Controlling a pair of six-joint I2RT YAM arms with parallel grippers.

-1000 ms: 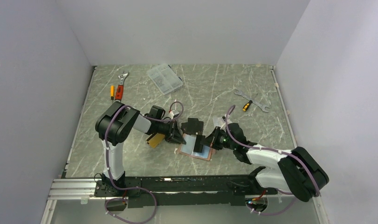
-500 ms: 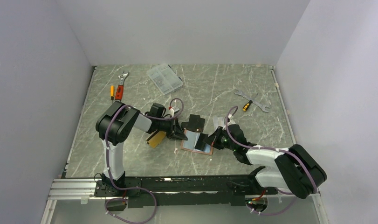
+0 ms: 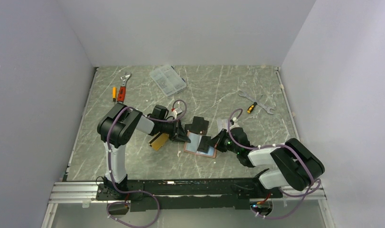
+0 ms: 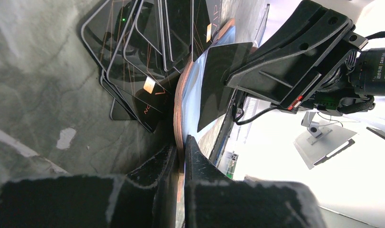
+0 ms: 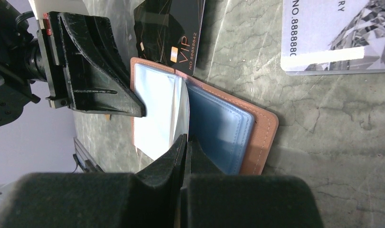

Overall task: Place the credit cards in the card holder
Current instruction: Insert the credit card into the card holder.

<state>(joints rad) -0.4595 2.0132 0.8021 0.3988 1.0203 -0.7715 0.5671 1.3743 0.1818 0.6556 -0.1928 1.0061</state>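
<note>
Wallet [image 5: 264, 130] lies open, left gripper [image 4: 180, 148] pinching its edge; right gripper [image 5: 185, 141] closed on a clear sleeve [image 5: 154, 109]; silver card [image 5: 337, 35] and orange card [image 3: 158, 141] not yet in.

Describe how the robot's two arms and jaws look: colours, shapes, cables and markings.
Both the left arm and right arm alternate white links with black joint housings. Mauve cables loop along each. The jaws are black, wedge-shaped, ribbed plastic; each pair carries a small red mark beside it, and the right wrist motor bears white lettering.
</note>
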